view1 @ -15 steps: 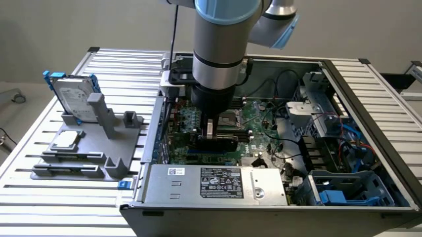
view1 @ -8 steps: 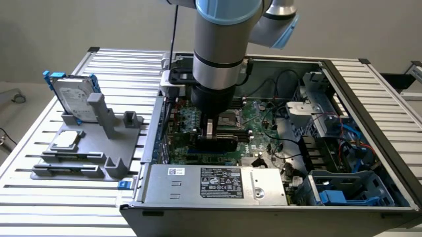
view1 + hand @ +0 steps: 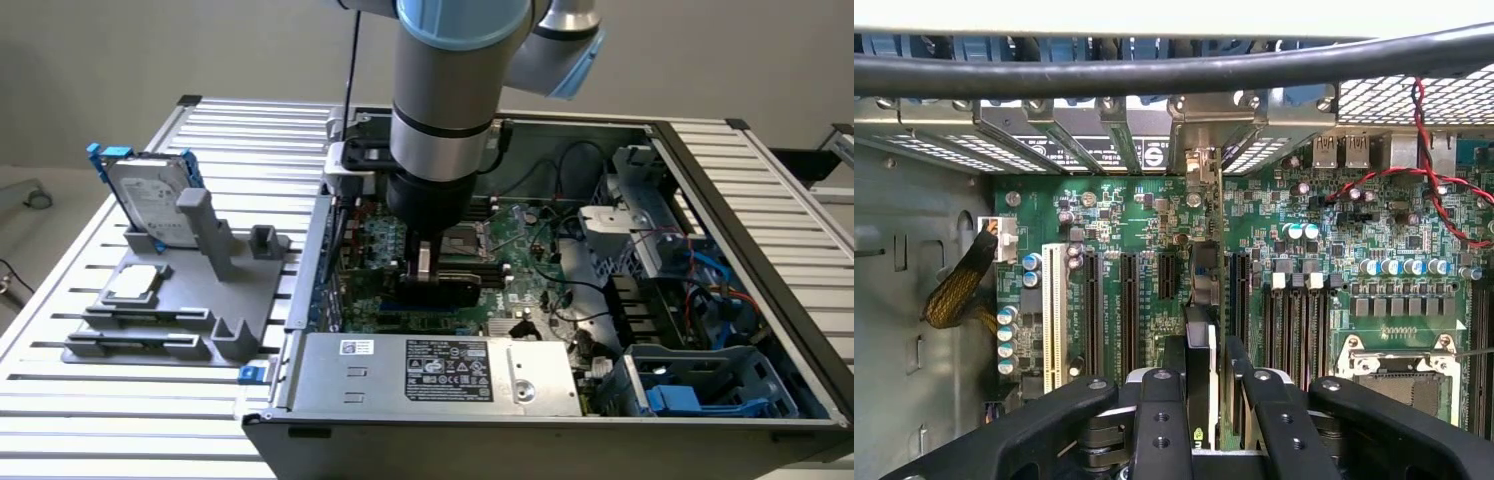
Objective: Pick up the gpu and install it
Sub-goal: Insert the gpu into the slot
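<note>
1. Nearest the wrist camera: gripper [image 3: 1204, 370] opening around the gpu [image 3: 1200, 290], with a black finger [image 3: 1159, 415] at each flat face. Fingers placed that way, most likely, to keep the thin card upright and leave its lower edge free for a slot.
2. Edge-on from here: a narrow dark strip with a glossy sheen, running straight away from the fingers. From the exterior view, a flat card under a glossy black cover, standing on edge below the wrist.
3. Over the middle of the motherboard [image 3: 1314, 215], parallel to the long black slots [image 3: 1127, 320] and in line with one of them, neighbours on either side. Cannot tell whether seated or just above.
4. Farther along the same line: a silvery bracket [image 3: 1200, 165] up against the case's rear wall, beside the perforated blanking covers [image 3: 1044, 148]. Apparently the card's own end plate, matched to a rear opening as needed for installing.
5. Farthest from the work, outside the case [image 3: 534, 450]: a grey fixture [image 3: 160, 325] toward the table's [image 3: 80, 420] edge at the exterior view's left, carrying an upright silver hard drive [image 3: 144, 195] in a blue frame. Parked well apart from the card, out of the arm's way.
</note>
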`<state>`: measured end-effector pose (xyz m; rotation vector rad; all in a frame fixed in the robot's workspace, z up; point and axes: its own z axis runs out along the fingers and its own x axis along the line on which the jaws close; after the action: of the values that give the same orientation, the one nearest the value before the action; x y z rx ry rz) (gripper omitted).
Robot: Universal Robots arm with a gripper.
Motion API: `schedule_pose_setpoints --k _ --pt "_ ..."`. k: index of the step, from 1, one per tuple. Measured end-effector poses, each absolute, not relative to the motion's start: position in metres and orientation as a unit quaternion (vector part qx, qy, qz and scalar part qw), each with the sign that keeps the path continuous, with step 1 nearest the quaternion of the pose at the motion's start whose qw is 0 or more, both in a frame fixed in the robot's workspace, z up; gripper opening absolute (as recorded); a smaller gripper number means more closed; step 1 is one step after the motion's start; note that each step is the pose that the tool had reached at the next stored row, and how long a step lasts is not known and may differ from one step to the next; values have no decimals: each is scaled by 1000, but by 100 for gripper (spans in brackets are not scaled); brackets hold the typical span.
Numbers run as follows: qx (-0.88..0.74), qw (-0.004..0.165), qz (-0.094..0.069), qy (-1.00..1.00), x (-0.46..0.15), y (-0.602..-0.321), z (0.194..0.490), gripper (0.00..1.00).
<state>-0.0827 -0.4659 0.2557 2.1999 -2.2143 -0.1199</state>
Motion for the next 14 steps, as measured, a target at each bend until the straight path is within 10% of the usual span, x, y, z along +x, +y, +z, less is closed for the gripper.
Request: schedule_pose_setpoints --k 14 --pt "704 9 -39 -709 -83 -466 263 41"
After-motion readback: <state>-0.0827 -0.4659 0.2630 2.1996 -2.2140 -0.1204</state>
